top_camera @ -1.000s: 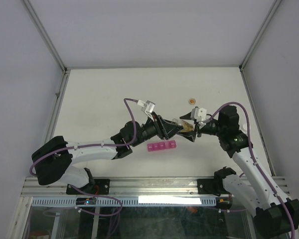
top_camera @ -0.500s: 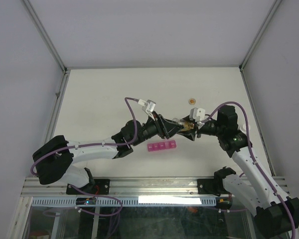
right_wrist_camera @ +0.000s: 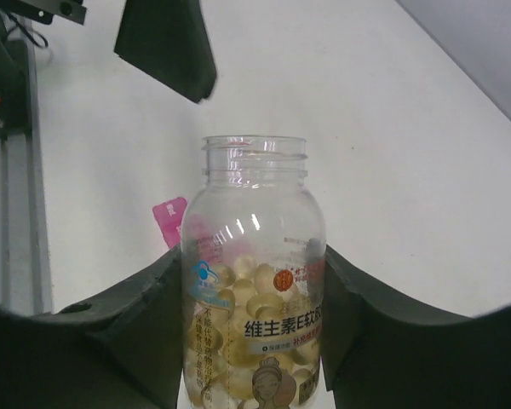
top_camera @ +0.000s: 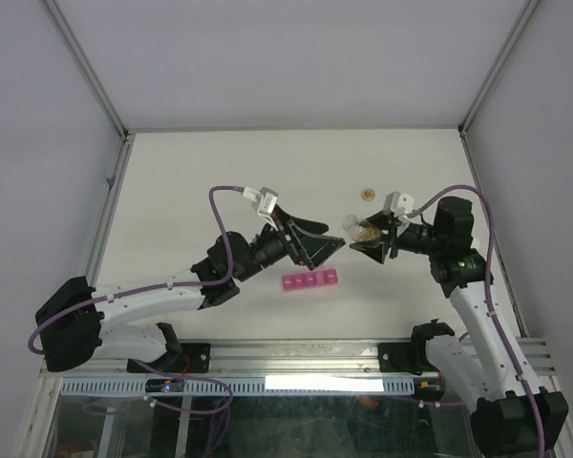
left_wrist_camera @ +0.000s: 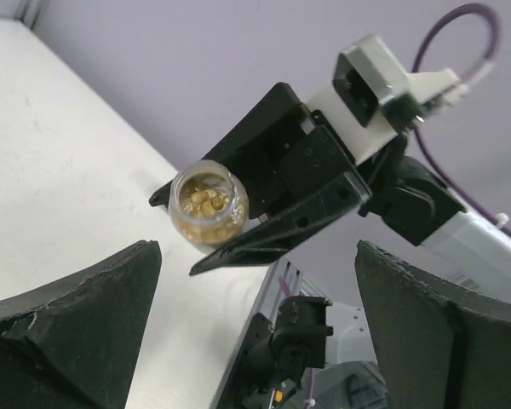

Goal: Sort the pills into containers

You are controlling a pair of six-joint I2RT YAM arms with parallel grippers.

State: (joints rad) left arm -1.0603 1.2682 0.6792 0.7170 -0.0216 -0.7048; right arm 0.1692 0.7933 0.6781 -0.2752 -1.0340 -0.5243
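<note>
The right claw [top_camera: 365,235] is closed partway around a small clear plastic bottle [right_wrist_camera: 251,290], one finger on each side of its lower body. The mouth is uncapped, with yellow softgel pills [left_wrist_camera: 206,203] inside (label in Chinese print). At the bottle's 9 o'clock in the top view, the left claw [top_camera: 330,239] gapes wide and holds nothing. The magenta translucent plastic strip of small square lidded compartments [top_camera: 309,281] lies on the white table [top_camera: 191,181], at 6 o'clock of the left claw's tips. A small round orange disc [top_camera: 368,194] rests at the bottle's 12 o'clock.
</note>
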